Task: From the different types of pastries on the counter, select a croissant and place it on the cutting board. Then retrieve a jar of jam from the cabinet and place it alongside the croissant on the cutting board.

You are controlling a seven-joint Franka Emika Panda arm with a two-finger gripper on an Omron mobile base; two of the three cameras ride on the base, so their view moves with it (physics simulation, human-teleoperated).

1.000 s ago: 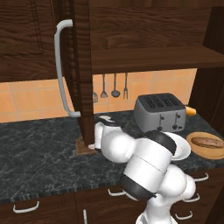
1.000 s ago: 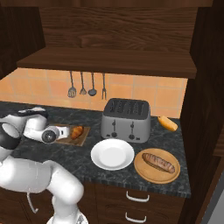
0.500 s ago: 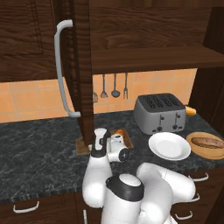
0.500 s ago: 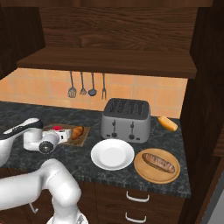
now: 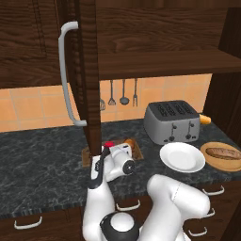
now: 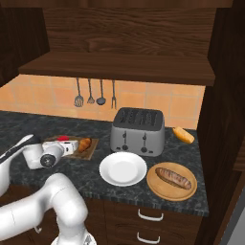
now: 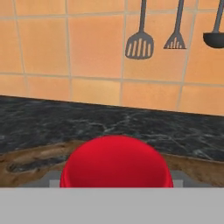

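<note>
One red-lidded jar of jam (image 7: 116,161) sits gripped in the jaws of the gripper (image 5: 113,147), held low over the cutting board (image 6: 90,148) on the dark desk (image 5: 42,164). Just beside it, the croissant (image 6: 84,144) lies on the board, with the cabinet door (image 5: 87,70) hanging open above.

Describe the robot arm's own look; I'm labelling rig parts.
Glossy white arm of rounded, bulbous segments, with dark grey-black caps at the joints. The white hand ends in a two-finger gripper; a round dark disc marks its side. No cables or lettering are visible.
</note>
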